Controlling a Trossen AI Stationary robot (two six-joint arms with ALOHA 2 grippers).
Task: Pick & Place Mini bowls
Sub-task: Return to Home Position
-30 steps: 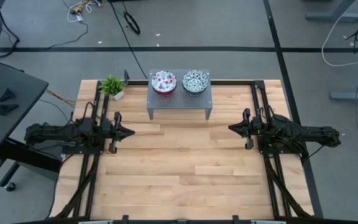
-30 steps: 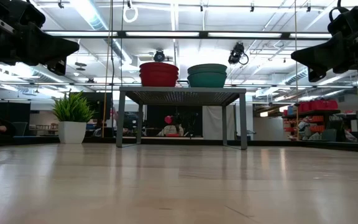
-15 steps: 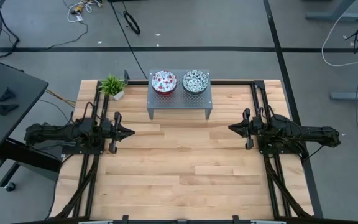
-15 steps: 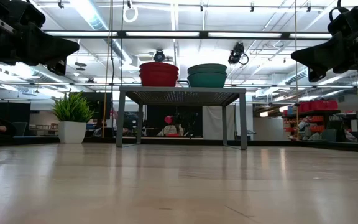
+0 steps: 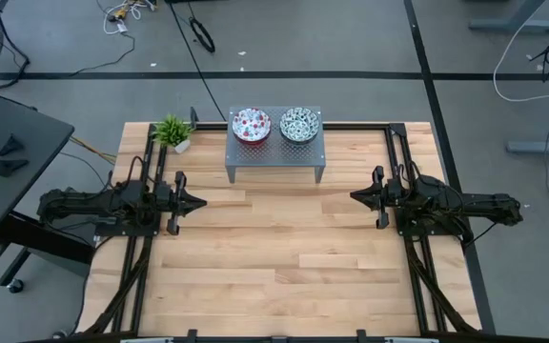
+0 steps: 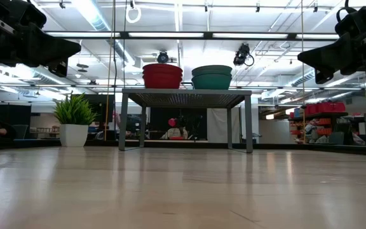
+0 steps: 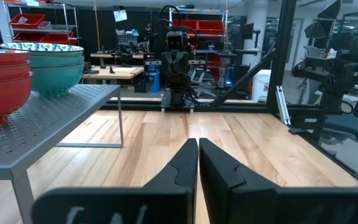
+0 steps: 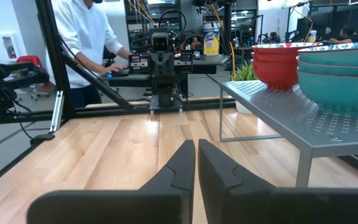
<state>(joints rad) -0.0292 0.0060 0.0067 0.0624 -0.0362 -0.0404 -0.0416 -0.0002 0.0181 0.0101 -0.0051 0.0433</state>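
Observation:
Two stacks of mini bowls stand on a grey perforated stand (image 5: 274,157) at the table's far edge: the reddish-pink stack (image 5: 251,124) on the left, the green-teal stack (image 5: 298,124) on the right. The low view shows the red stack (image 6: 162,76) and the teal stack (image 6: 211,77) side by side. My left gripper (image 5: 201,202) hovers shut at the table's left side, pointing right. My right gripper (image 5: 354,197) hovers shut at the right side, pointing left. Both are well clear of the bowls, and the wrist views show their fingers closed together: left (image 7: 197,146), right (image 8: 196,148).
A small potted plant (image 5: 172,131) stands at the far left corner, beside the stand. Bare wooden tabletop (image 5: 274,248) spreads between the two arms and toward the near edge. A person in a white top (image 8: 92,43) stands beyond the table in the right wrist view.

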